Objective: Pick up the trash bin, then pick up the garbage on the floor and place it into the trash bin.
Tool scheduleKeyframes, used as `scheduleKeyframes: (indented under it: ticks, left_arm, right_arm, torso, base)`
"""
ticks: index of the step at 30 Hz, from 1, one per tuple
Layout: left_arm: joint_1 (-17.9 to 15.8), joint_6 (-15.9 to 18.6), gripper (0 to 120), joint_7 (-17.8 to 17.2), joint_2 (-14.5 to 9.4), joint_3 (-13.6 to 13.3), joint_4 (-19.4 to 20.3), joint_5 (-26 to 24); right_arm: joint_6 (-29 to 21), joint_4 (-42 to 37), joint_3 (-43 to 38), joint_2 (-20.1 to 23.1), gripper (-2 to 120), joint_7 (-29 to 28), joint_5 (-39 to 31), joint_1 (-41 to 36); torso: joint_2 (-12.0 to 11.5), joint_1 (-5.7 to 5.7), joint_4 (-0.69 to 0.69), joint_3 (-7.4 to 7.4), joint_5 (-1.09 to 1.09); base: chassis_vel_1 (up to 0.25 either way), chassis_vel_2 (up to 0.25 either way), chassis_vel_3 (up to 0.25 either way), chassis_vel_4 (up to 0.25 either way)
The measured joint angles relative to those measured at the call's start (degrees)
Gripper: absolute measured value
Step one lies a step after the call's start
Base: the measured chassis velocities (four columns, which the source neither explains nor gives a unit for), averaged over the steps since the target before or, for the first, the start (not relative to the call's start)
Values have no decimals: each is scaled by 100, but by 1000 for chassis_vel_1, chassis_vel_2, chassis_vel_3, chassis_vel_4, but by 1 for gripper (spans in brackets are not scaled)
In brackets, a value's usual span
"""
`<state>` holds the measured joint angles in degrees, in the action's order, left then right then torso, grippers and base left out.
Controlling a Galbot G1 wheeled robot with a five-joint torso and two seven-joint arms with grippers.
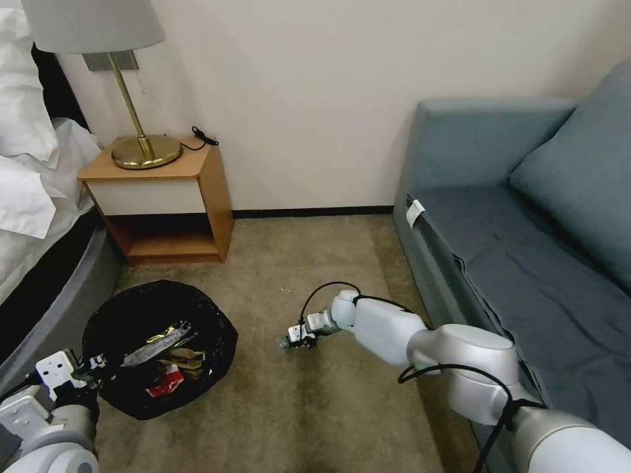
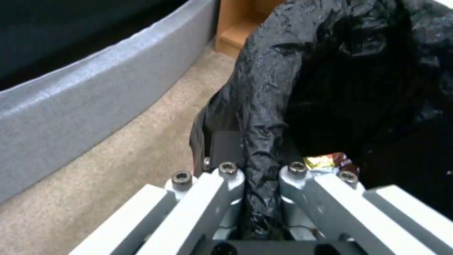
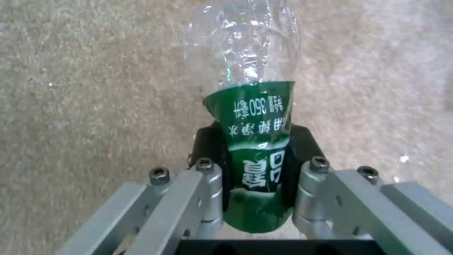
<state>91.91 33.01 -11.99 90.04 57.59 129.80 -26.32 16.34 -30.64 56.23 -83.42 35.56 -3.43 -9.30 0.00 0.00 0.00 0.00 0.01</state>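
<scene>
The trash bin (image 1: 138, 309), lined with a crinkly black bag, is at the lower left of the head view, beside the bed. My left gripper (image 1: 92, 368) is shut on its bagged rim (image 2: 264, 117), one finger (image 2: 222, 177) outside and the other inside. Inside the bin lie a gold wrapper (image 1: 161, 340), a brown wrapper (image 1: 185, 360) and a red-and-white wrapper (image 1: 164, 384); the gold wrapper (image 2: 322, 162) also shows past the fingers. My right gripper (image 1: 301, 336) is low over the carpet, right of the bin, shut on the clear green-labelled bottle (image 3: 252, 120).
A wooden nightstand (image 1: 164, 197) with a brass lamp (image 1: 141, 148) stands against the far wall behind the bin. The bed's grey base (image 1: 46, 309) runs along the left, and a blue-grey sofa (image 1: 519, 243) is on the right. Beige carpet (image 1: 315, 263) lies between them.
</scene>
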Motion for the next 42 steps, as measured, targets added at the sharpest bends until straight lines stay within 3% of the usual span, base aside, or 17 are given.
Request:
scheduleKeyframes:
  ticks: [19,23,27,33,42]
  left_arm:
    - [13,26,3,-36,-52,-49,-70,-15]
    - [-31,27,3,-38,-73,-86,-146,-16]
    - [-76,37,3,-40,-73,-132,-180,-16]
    - [-124,53,3,-48,-47,-238,-211,-12]
    - [-196,94,3,-66,-2,-333,-259,-21]
  right_arm:
    - [68,-2531,-1118,1605,17,-351,-1229,190]
    - [-246,-3910,-1373,2270,17,-805,-2110,129]
    - [-467,-4657,-1449,2467,17,-1109,-2498,87]
    - [-877,-5814,-1349,2501,17,-1957,-3263,11]
    - [-1410,-6529,-1151,1740,17,-3067,-4068,-213]
  torso:
    - [0,0,1,0,0]
    - [0,0,-4,0,1]
    - [0,0,-2,0,-1]
    - [0,0,-1,-1,-1]
    - [0,0,1,-1,-2]
  base:
    - [0,0,0,0]
    - [0,0,0,0]
    - [0,0,0,0]
    - [0,0,0,0]
    - [0,0,0,0]
